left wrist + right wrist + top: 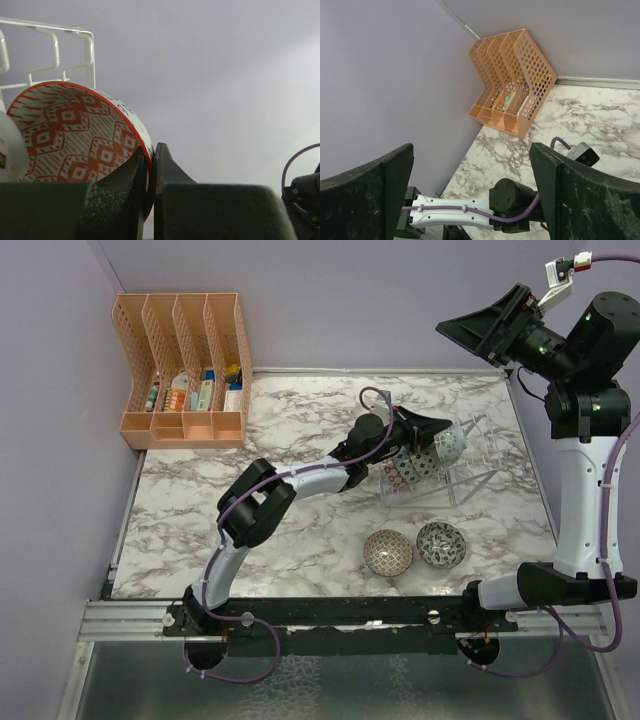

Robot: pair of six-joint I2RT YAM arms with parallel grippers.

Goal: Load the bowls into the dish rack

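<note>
I can read no writing, brand or number anywhere here. The small packets (205,392) standing in the orange plastic lattice file organiser (180,330), at 10 o'clock on the white marble-patterned table top (200,505), carry coloured printing, but it is too small to make out. In the left wrist view, at 9 o'clock, a dark mark sits on a white rounded surface (7,142); it is cut off by the frame edge and illegible. The red-and-white patterned ceramic bowl (75,135) shows only diamonds and stripes, no lettering.

Glossy ceramic bowl (75,135); thin wire rack (475,455); marble-look table (300,540).
</note>
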